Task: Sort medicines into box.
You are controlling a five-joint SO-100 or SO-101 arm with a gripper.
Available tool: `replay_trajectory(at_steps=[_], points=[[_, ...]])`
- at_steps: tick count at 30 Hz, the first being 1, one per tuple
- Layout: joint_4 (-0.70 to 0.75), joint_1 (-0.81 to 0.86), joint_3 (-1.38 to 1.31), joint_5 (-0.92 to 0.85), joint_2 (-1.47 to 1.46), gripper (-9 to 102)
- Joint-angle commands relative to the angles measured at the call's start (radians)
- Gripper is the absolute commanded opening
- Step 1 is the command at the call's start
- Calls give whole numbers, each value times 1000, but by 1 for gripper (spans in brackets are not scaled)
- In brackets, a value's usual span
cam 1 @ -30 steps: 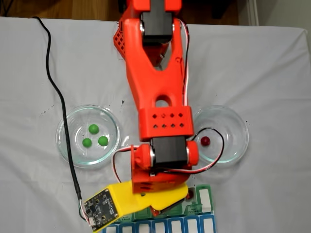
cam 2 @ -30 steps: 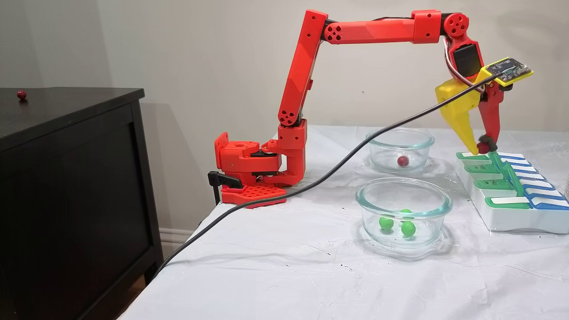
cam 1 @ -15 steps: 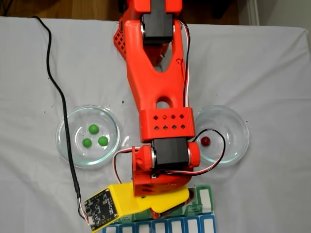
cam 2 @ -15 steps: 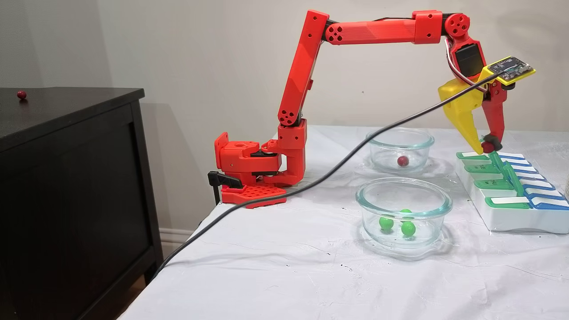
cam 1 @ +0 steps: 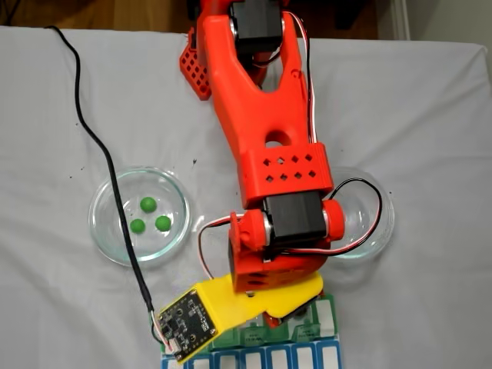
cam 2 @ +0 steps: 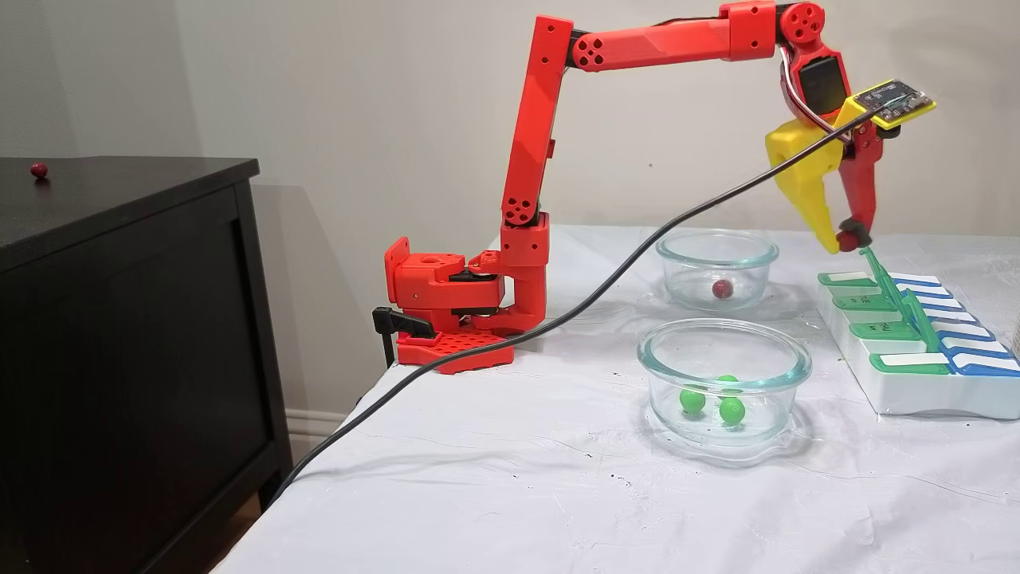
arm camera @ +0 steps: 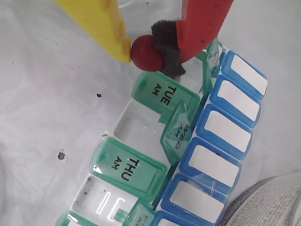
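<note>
A dark red medicine ball is pinched between the yellow finger and the black-padded red finger of my gripper. The gripper hangs shut just above the far end of the box, near the TUE lid. The WED lid stands raised over an open white compartment. Three green medicines lie in the near glass dish; in the top-down fixed view they sit at the left. One red ball rests in the far dish.
A black cable runs from the wrist camera across the table and off its left edge. The arm's base is clamped at the table's back left. Another red ball lies on the black cabinet. Blue lids line the box's other row.
The gripper has risen and swung a little towards the box's far end, still holding the red ball. The dishes and their balls have not moved.
</note>
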Motion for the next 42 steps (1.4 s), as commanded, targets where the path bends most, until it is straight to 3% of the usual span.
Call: replay_trajectory(at_steps=[1, 11, 28, 35, 42], points=[[-5, 28, -63, -64, 31, 0], [21, 64, -95, -199, -58, 0], [-196, 15, -84, 14, -110, 0], [-130, 9, -140, -14, -167, 27], [-118, 6, -114, -15, -112, 29]])
